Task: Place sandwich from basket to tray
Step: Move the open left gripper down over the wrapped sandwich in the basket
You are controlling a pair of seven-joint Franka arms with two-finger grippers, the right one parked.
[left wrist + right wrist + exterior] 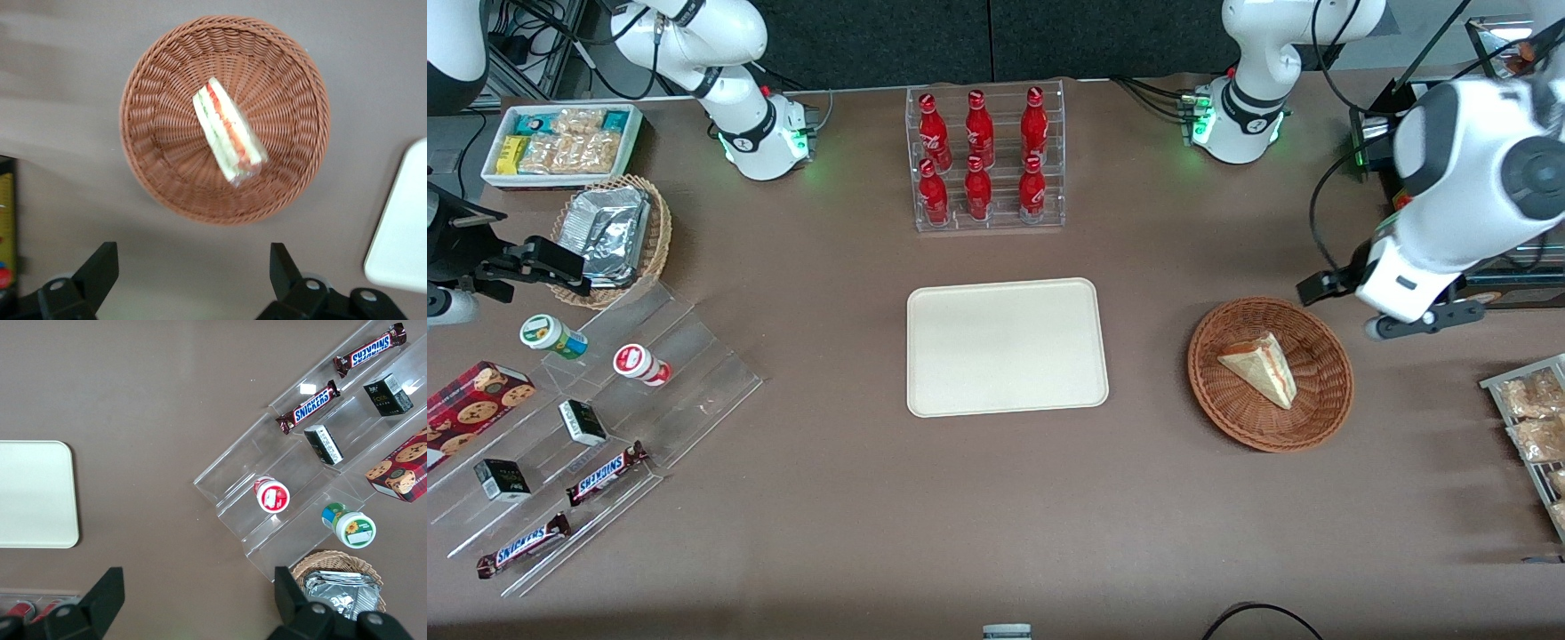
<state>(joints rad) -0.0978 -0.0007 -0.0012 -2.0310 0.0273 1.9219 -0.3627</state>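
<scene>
Above the table's working-arm end: gripper (190, 280) hovering with fingers (100, 270) spread wide, empty. Ahead of the fingertips, well clear of them: sandwich (227, 132), wrapped, lying on its side in the middle of the basket (150, 100), filling edge up. Beside the basket, toward the parked arm: tray (1005, 347), bare. Farther from the front camera than the tray: rack of red bottles (983, 160).

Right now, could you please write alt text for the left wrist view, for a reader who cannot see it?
A wrapped triangular sandwich lies in the middle of a round reddish-brown wicker basket on a brown table, seen from above. The open gripper hovers above the table beside the basket, and a corner of the cream tray shows nearby.
</scene>
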